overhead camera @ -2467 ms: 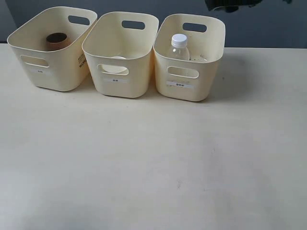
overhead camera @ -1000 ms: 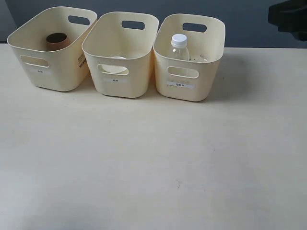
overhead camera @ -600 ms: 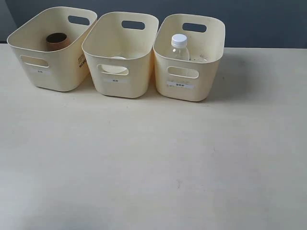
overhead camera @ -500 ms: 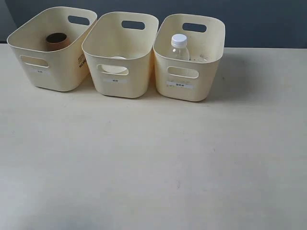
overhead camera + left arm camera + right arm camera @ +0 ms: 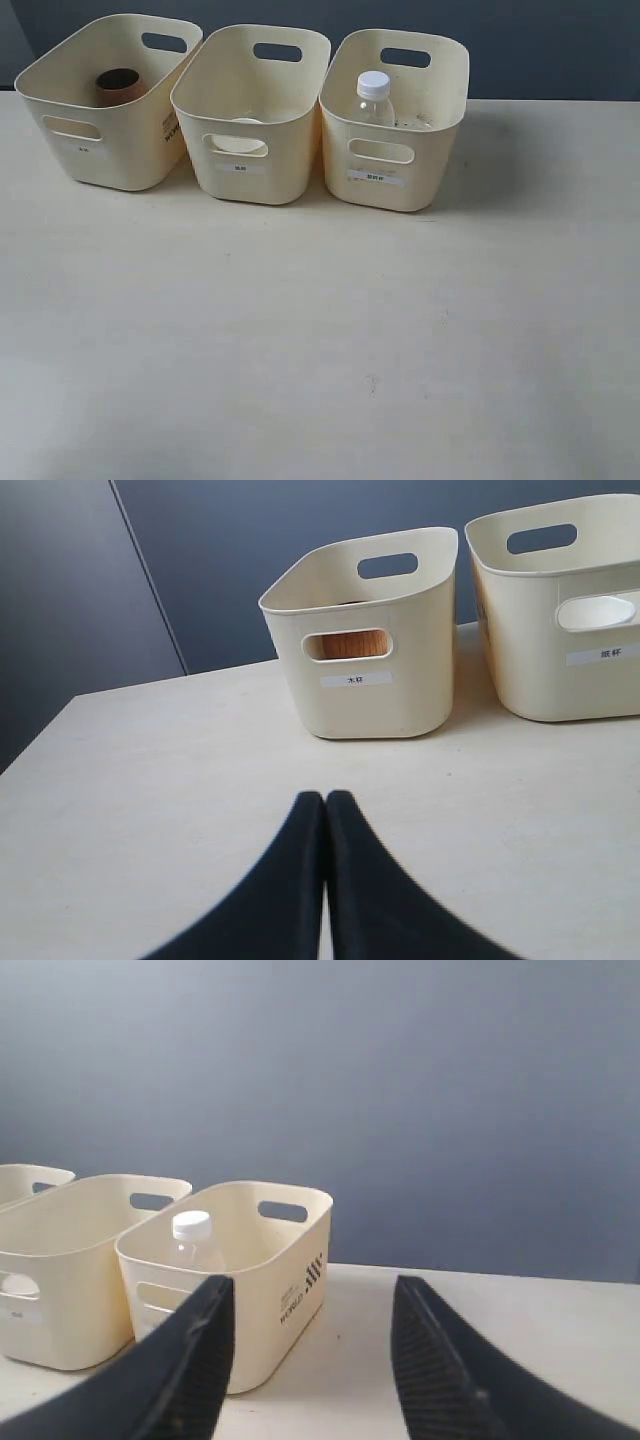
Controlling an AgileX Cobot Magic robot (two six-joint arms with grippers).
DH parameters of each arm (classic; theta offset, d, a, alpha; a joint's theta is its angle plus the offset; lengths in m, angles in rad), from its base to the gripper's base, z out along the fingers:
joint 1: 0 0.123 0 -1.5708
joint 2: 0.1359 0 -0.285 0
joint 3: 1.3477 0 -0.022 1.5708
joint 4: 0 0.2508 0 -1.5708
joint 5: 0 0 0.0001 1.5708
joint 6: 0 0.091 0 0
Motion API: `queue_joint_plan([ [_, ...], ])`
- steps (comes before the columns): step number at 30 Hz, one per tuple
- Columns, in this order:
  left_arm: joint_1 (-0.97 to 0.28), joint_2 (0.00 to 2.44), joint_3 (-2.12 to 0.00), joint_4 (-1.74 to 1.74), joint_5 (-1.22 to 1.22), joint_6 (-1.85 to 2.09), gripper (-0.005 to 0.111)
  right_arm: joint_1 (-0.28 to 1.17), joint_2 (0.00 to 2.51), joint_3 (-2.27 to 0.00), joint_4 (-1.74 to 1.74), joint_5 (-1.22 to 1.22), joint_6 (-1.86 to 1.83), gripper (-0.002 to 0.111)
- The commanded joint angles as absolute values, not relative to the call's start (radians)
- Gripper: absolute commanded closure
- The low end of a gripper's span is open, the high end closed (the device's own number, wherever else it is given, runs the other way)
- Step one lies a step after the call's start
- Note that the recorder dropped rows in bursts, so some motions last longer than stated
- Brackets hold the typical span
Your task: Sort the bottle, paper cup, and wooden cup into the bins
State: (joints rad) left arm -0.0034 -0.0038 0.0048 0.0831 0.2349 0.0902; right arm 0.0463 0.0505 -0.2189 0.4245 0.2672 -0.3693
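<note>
**Small labels and side print on the bins**

In the left wrist view, the left bin (image 5: 420, 630) has a white label (image 5: 356, 679) under its handle cut-out with two Chinese characters that look like 木杯. The middle bin (image 5: 520, 630) has a like label (image 5: 611, 654) that reads 纸杯.

In the right wrist view, the right bin (image 5: 270, 1340) carries dark side print (image 5: 298, 1295) running up the wall. It seems to say "WORLD" beside slanted stripes, and a finer line there is too small to read.

In the exterior view, the right bin's front label (image 5: 376, 177) and the dark print on the left bin's side (image 5: 168, 125) cannot be read.
</note>
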Motion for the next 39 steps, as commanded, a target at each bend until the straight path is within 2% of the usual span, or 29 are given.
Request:
queue_joint_plan([
  [1, -0.004, 0.000, 0.000, 0.083, 0.234, 0.089, 0.107, -0.001, 0.000, -0.112, 0.454, 0.221, -0.367, 0.061],
  [14, -0.004, 0.000, 0.000, 0.079, 0.232, 0.089, 0.107, 0.000, 0.000, -0.069, 0.391, 0.221, -0.384, 0.061],
  [20, -0.004, 0.000, 0.000, 0.079, 0.232, 0.089, 0.107, 0.000, 0.000, 0.000, 0.086, 0.158, -0.025, 0.061],
  [23, -0.004, 0.000, 0.000, 0.079, 0.232, 0.089, 0.107, 0.000, 0.000, 0.000, 0.013, 0.141, 0.030, 0.061],
  [39, -0.004, 0.000, 0.000, 0.079, 0.232, 0.089, 0.107, 0.000, 0.000, 0.000, -0.080, 0.161, 0.031, 0.061],
])
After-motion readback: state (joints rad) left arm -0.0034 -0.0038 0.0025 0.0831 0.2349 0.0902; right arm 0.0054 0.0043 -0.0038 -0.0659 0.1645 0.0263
